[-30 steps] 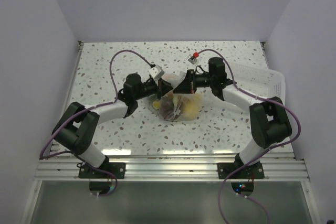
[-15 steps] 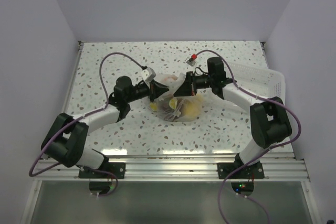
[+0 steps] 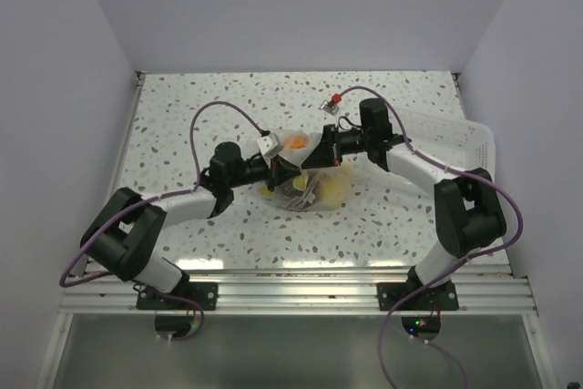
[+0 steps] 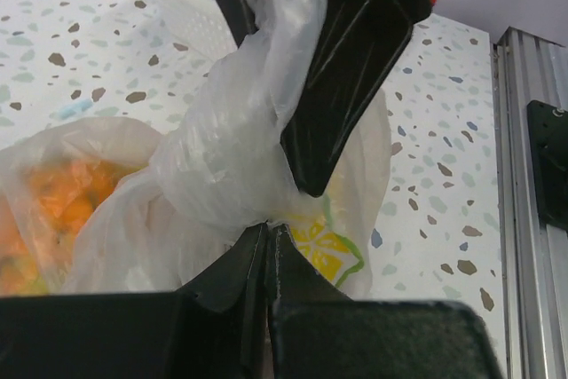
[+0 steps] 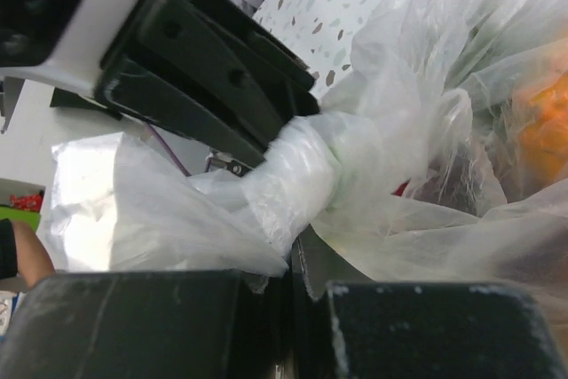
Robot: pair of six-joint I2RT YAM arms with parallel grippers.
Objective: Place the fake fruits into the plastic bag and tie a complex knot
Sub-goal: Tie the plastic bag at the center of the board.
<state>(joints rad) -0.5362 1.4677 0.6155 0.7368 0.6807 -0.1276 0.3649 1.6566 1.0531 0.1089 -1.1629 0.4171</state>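
The plastic bag [image 3: 310,184] lies mid-table with the fake fruits [image 3: 330,190] inside, yellow and orange with a dark one. Its twisted neck, the knot [image 4: 232,153], runs between my two grippers. My left gripper [image 3: 284,170] is shut on the plastic at the knot's lower end [image 4: 266,226]. My right gripper [image 3: 316,152] is shut on the bag's loose end [image 5: 293,241], close above the left one. The orange fruit [image 4: 62,201] shows through the bag in the left wrist view, and the knot [image 5: 293,179] fills the right wrist view.
A white slotted tray [image 3: 451,143] stands at the right side of the table, behind the right arm. The speckled table [image 3: 182,107] has white walls on three sides. A metal rail [image 3: 291,289] runs along the near edge.
My left gripper swung out to the left, then came back in to the bag's neck and now grips it just below the right gripper. The right arm barely moved.
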